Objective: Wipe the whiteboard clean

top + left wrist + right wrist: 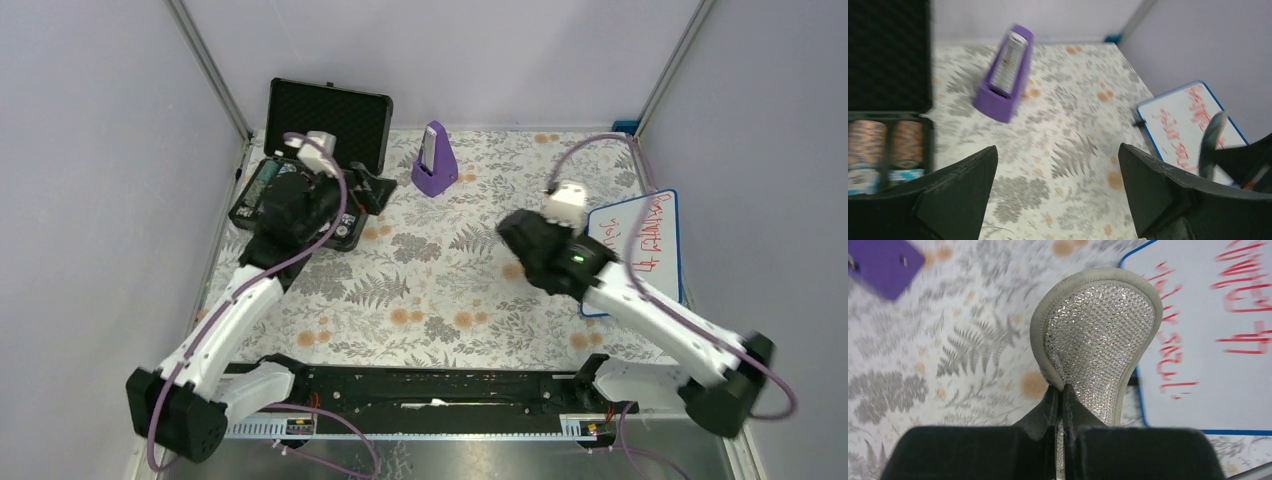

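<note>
A: Where is the small, flat, blue-rimmed white whiteboard (648, 250) found?
B: It is laid at the right edge of the floral-clothed table (440, 290), red handwriting seen on it.
A: And the tool?
B: A pale, grey-rimmed glittering mesh pad (1098, 335) is pinched by the right gripper (1062, 397) just beside the board's left rim; contact cannot be told. The left gripper (1058, 150) is spread wide near the open black case (330, 120).
</note>
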Available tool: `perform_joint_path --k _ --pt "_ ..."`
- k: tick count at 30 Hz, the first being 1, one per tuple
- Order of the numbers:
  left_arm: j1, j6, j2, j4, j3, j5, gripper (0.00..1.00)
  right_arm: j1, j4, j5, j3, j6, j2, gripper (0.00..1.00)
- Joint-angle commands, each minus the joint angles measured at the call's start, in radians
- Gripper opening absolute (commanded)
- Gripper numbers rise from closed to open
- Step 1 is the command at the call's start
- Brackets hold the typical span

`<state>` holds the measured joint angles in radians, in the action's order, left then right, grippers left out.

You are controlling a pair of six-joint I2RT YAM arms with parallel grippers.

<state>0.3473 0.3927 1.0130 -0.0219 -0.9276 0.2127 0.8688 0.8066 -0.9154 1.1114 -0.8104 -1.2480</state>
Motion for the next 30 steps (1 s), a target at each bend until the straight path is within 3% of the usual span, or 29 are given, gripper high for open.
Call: perform_joint_path --k 1,4,8,12,22,30 --pt "0.121 0.056 0.108 -0.066 -0.040 0.083 0.99 -0.076 0.026 -0.099 -0.040 0.177 0.259 0.00" --pt "0.280 0.113 0.186 -0.191 0.013 0.035 0.99 -0.103 0.036 -0.091 -0.030 0.223 0.357 0.00" --pt "0.477 0.178 0.374 -0.509 0.103 0.043 0.96 -0.115 0.193 -0.141 0.033 0.178 0.356 0.00" --pt "0.587 0.107 0.617 -0.657 0.021 0.118 0.96 -0.117 0.270 -0.134 0.072 0.162 0.401 0.00" --pt "0.639 0.122 1.165 -0.992 -0.276 0.280 0.92 -0.120 0.338 -0.173 0.108 0.161 0.400 0.00" --pt "0.653 0.038 1.377 -0.918 -0.485 0.323 0.80 -0.128 0.336 -0.165 0.125 0.179 0.341 0.00"
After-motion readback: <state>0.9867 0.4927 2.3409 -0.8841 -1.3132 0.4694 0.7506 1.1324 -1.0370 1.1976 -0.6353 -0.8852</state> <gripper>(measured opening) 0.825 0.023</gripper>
